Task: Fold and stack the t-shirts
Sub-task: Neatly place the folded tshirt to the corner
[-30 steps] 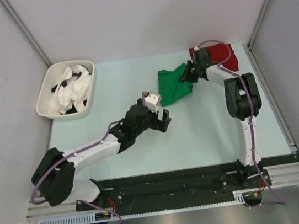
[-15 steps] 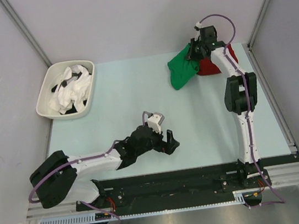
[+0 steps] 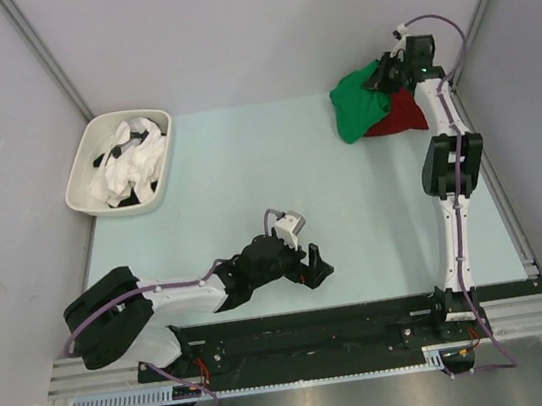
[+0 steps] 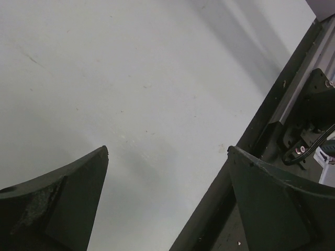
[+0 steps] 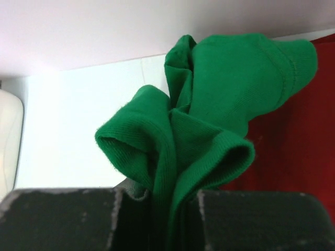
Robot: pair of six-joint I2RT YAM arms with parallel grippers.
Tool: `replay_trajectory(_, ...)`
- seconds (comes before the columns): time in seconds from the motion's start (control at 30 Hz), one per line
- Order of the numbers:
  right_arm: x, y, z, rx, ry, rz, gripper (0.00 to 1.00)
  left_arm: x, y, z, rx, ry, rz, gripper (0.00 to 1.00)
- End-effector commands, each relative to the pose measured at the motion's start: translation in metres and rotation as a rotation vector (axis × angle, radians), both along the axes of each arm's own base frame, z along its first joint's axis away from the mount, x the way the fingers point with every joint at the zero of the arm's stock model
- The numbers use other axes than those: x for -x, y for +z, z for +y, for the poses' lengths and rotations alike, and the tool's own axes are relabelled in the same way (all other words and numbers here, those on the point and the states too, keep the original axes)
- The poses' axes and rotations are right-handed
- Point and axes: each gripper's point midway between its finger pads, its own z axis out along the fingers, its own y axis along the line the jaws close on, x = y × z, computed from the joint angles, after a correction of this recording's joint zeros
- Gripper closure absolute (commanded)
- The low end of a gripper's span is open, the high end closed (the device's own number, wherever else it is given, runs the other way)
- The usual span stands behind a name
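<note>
My right gripper (image 3: pixel 389 73) is shut on a bunched fold of the green t-shirt (image 3: pixel 357 108) at the far right of the table. In the right wrist view the green t-shirt (image 5: pixel 209 120) is pinched between the two dark fingers (image 5: pixel 261 219), and the gripper (image 5: pixel 171 214) holds it above the dark red t-shirt (image 5: pixel 309 141). The green cloth hangs over the left part of the dark red t-shirt (image 3: pixel 402 116), which lies folded by the back corner. My left gripper (image 3: pixel 312 263) stands open and empty, low over the table near the front edge, also shown in its wrist view (image 4: pixel 167 151).
A white bin (image 3: pixel 82 184) holding white and dark cloths sits at the back left. A black rail (image 4: pixel 272 120) runs along the table's near edge beside the left gripper. Grey walls close in the table on three sides.
My right arm has carried the green t-shirt from mid-table back and right, onto the dark red one. The left arm has drawn back toward the front edge, still open.
</note>
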Motion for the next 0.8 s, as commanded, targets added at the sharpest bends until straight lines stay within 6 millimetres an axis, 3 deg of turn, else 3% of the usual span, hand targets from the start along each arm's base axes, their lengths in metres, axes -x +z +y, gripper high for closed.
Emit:
replay_trajectory(0.0,-0.013,0.049,-0.027,-0.09,0.018,-0.144,1.0,0.005,0.009,-0.014,0.068,-0.043,0.008,0.0)
replay_trajectory(0.07,-0.016,0.054,-0.042,-0.129,-0.007,-0.156,1.0,0.005,0.009,-0.017,0.07,-0.05,0.011,0.0)
replay_trajectory(0.3,-0.023,0.063,-0.067,-0.274,-0.024,-0.178,1.0,0.005,0.005,-0.026,0.066,-0.069,0.028,0.0)
replay_trajectory(0.4,-0.026,0.052,-0.076,-0.307,-0.034,-0.165,1.0,0.006,0.003,-0.027,0.066,-0.076,0.037,0.0)
replay_trajectory(0.67,-0.028,-0.008,-0.104,-0.391,-0.088,-0.063,1.0,0.007,-0.005,-0.027,0.043,-0.083,0.052,0.0)
replay_trajectory(0.77,-0.029,-0.014,-0.118,-0.42,-0.119,-0.053,1.0,0.007,-0.006,-0.027,0.038,-0.082,0.053,0.0)
